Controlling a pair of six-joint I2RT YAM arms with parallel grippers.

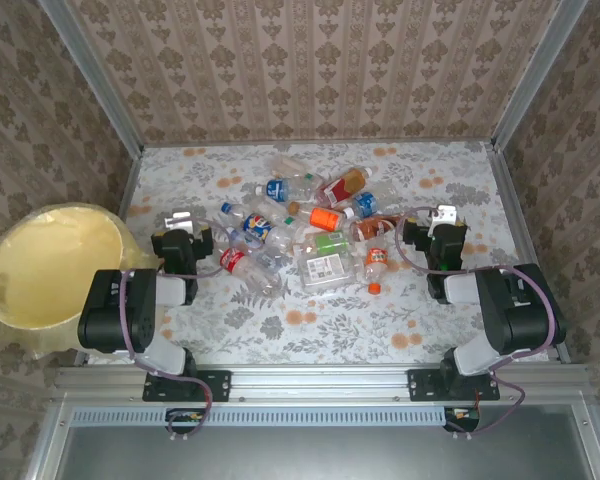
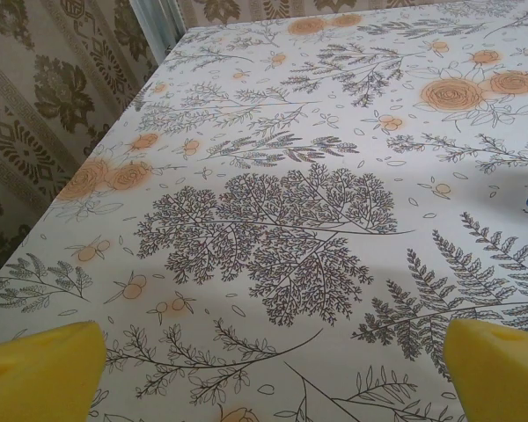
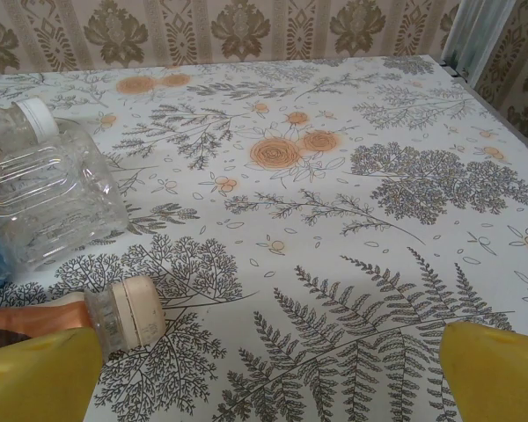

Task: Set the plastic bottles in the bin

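1. The worktop (image 1: 400, 320) is the biggest thing I have on screen. Its flowered cloth carries every bottle I can find.
2. The bin (image 1: 55, 262) sits off the worktop's left edge. I see only its pale-yellow inside and thin liner, with no bottle in it, so I judge that nothing is delivered yet.
3. The plastic bottles (image 1: 300, 225) lie on their sides in one loose heap mid-worktop, well to the right of the bin. That is roughly a dozen, and the whole lot is left to move.
4. The left fingers (image 2: 44, 369) are spread as wide as they go with nothing between them. They hang over bare cloth between the bin and the heap, near the heap's bin-side edge.
5. The right fingers (image 3: 502, 369) are also spread wide and empty, on the side of the heap away from the bin.
6. An orange-filled bottle (image 3: 114, 321) with a pale cap lies just beside the right finger nearer the bin. I cannot tell whether they touch.
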